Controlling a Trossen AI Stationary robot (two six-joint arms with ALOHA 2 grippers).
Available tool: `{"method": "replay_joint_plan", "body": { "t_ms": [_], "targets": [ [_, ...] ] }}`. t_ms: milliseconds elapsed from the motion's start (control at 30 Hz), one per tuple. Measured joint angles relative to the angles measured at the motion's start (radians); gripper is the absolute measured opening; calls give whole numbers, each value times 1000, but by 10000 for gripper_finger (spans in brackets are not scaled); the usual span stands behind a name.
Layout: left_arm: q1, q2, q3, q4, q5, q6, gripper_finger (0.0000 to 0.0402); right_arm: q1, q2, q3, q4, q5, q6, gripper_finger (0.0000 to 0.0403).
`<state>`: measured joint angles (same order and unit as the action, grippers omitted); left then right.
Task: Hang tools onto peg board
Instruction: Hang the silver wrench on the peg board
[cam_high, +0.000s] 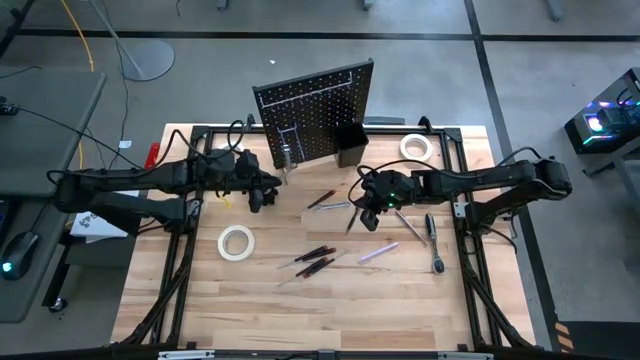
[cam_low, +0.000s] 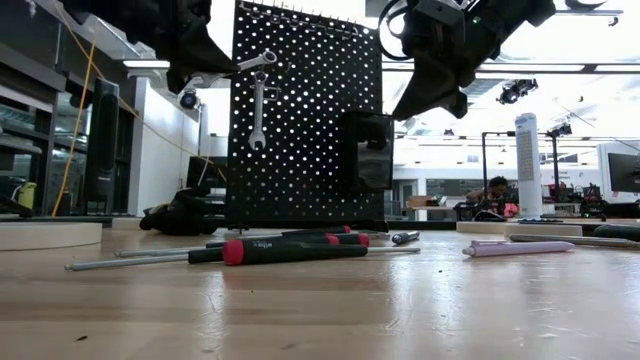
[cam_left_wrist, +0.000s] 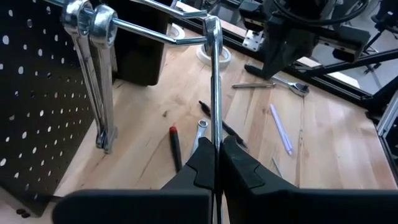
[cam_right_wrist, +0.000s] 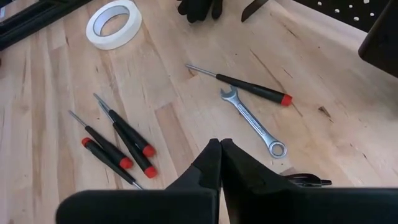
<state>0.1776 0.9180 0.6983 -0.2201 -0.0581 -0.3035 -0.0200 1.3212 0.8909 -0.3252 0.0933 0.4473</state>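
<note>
The black peg board (cam_high: 315, 105) stands upright at the table's far side, with a black bin (cam_high: 350, 146) on its front. Silver wrenches (cam_left_wrist: 99, 81) hang by their ring ends from a peg hook (cam_left_wrist: 149, 32). My left gripper (cam_left_wrist: 216, 163) is just in front of the board, shut on another silver wrench (cam_left_wrist: 214, 93). My right gripper (cam_right_wrist: 219, 149) hovers shut and empty over a wrench (cam_right_wrist: 254, 121) and a red-tipped screwdriver (cam_right_wrist: 239, 81) lying on the table. Tape rolls (cam_high: 236, 242) (cam_high: 416, 147) lie flat. My left gripper pinches the wrench's shaft near its lower end (cam_left_wrist: 215, 138) between the two fingers. The wrench runs straight out from the fingertips, lifted clear of the table. Its far head (cam_left_wrist: 211, 28) is at the hook's free tip; whether it is on the hook I cannot tell.
Several red-and-black screwdrivers (cam_high: 312, 262) lie at the table's middle, a purple pen (cam_high: 378, 253) and a ratchet (cam_high: 433, 240) toward the right. Bare wood spreads along the near edge. The black frame rails run along both table sides.
</note>
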Motion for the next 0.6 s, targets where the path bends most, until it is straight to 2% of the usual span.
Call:
{"method": "replay_joint_plan", "body": {
  "t_ms": [500, 600],
  "targets": [
    [0, -20, 0, -22, -39, 6, 0, 0, 0, 0, 0, -6, 0, 0],
    [0, -18, 0, -24, -81, 19, 0, 0, 0, 0, 0, -5, 1, 0]
  ]
}}
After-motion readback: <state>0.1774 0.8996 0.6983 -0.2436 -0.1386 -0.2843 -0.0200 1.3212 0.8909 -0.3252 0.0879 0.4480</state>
